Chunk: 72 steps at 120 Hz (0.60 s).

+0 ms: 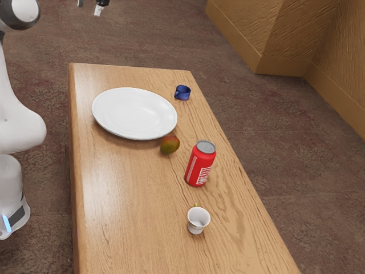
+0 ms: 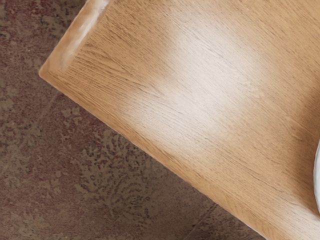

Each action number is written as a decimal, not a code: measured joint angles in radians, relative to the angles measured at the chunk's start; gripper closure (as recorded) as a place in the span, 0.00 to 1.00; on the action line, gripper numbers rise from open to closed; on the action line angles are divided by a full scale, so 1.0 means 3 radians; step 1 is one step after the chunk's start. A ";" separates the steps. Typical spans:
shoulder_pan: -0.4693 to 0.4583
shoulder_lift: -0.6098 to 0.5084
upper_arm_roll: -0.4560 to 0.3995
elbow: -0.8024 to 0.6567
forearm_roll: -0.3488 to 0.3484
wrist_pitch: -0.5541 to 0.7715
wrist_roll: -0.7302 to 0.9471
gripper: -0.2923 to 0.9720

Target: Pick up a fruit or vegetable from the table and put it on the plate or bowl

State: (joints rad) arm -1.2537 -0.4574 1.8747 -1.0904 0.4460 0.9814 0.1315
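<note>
A small red-green fruit, like a mango, lies on the wooden table just off the near rim of a large white plate. The plate has nothing on it. My gripper hangs high above the table's far end at the exterior view's top edge, well away from the fruit. Its two fingertips stand apart with nothing between them. In the wrist view I look down on a corner of the table and a sliver of the plate's rim.
A red soda can stands upright right of the fruit. A small blue cup lies by the plate's far right side, and a white cup stands nearer the front. Brown carpet surrounds the table; wooden walls rise at the back right.
</note>
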 joint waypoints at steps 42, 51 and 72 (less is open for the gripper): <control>0.0099 0.0145 0.0066 0.0106 0.0016 0.1107 0.0367 0.24; 0.0083 0.0791 -0.0105 0.0541 -0.0067 0.1054 0.0445 0.24; -0.0682 0.1113 -0.0994 -0.0171 -0.0546 0.1154 0.0570 0.25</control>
State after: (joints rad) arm -1.4581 -0.1235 1.5764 -1.1416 0.2821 1.3276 0.3023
